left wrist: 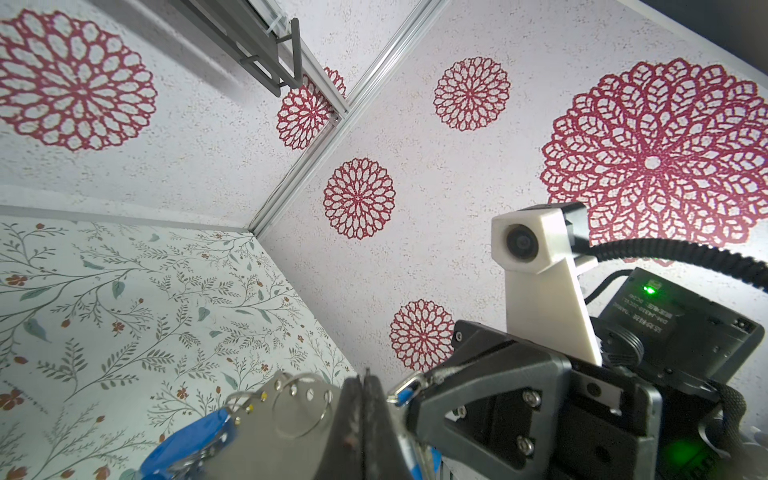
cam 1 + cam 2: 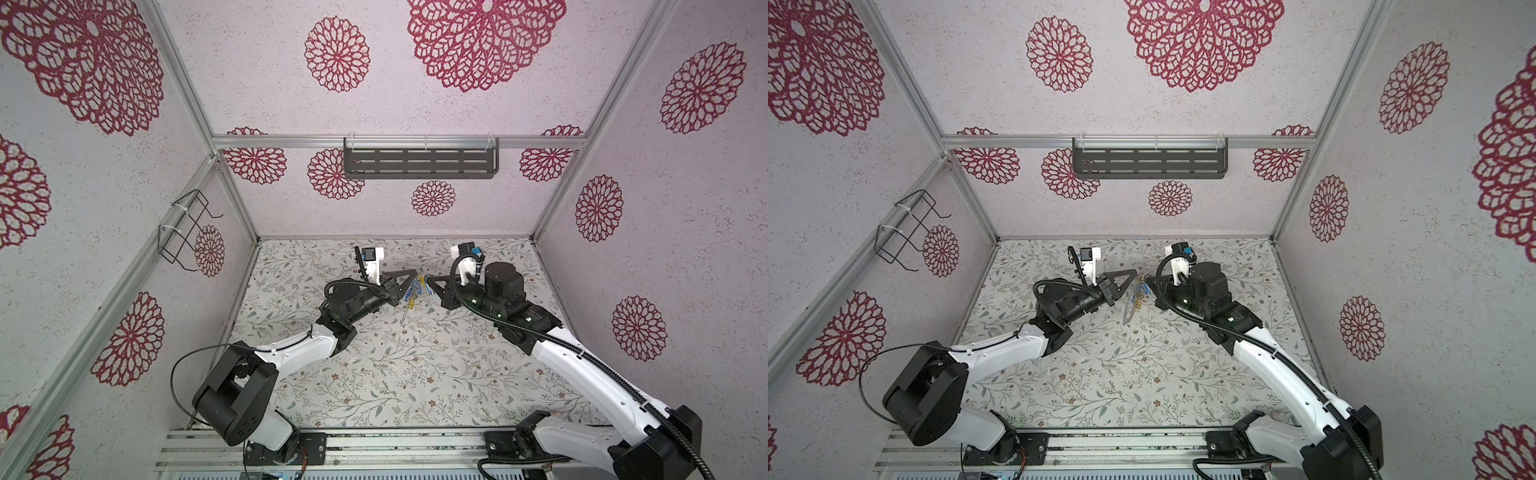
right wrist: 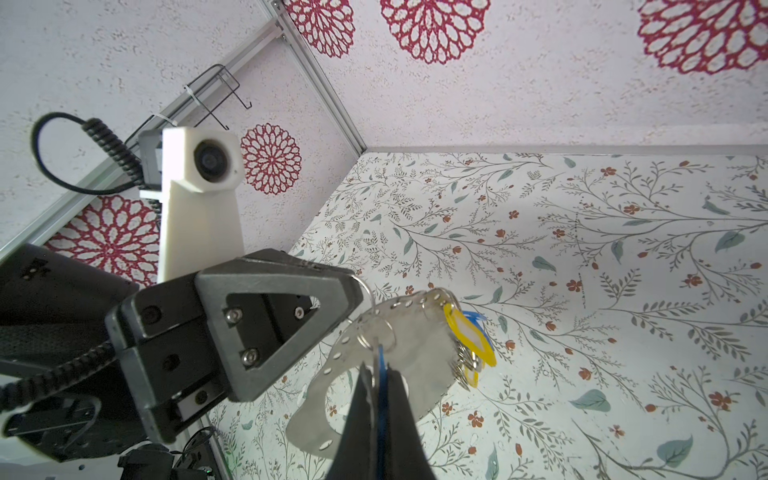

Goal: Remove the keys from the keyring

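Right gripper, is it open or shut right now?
Shut. In the right wrist view the right gripper has both fingers pressed onto a blue key seen edge-on, no gap showing; the keyring hangs just beyond.

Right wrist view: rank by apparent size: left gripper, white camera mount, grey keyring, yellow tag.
1. Black triangular left gripper
2. Flat grey metal keyring, partly hidden
3. White plastic wrist-camera mount, near-tie with keyring
4. Yellow plastic key tag

Slotted grey shelf (image 2: pixel 419 163) on back wall (image 2: pixel 374 212), wire rack (image 2: pixel 187 230) L wall (image 2: pixel 104 270), floral tabletop (image 2: pixel 415 374)
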### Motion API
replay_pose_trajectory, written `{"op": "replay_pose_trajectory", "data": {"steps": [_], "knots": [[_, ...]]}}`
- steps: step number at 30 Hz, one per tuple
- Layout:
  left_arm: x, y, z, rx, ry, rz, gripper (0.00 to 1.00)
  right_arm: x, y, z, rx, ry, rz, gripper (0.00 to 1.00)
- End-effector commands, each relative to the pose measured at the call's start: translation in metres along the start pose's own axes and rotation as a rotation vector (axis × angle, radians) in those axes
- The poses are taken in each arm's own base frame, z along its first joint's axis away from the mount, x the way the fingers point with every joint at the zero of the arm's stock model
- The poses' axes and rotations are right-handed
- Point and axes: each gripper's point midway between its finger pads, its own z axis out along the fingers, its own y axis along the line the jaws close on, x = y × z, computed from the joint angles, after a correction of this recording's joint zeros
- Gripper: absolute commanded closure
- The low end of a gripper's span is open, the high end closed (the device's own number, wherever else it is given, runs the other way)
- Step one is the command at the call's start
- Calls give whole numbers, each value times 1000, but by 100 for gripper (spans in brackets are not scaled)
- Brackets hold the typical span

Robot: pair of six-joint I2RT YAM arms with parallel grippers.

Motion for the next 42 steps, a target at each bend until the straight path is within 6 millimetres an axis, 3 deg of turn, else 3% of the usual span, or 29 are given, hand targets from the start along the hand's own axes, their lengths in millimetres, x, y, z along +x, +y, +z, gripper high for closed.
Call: {"op": "replay_pose_trajectory", "data": {"steps": [1,15,27,32,42], "knots": [[-22,-8,5,28,-70,24,100,-20,11,-6,-16,-48,-19,100],[-13,-13,14,49,-37,18,100,-28,13,-6,-4,-49,-46,100],[-14,-15,9,30,-25,61,100,-29,-16,-24,195,-43,-81,100],[-9,-14,11,31,1,67,100,-36,-9,-24,176,-39,-98,100],[19,-12,17,77,130,129,100,-50,10,-3,101,47,-126,100]]}}
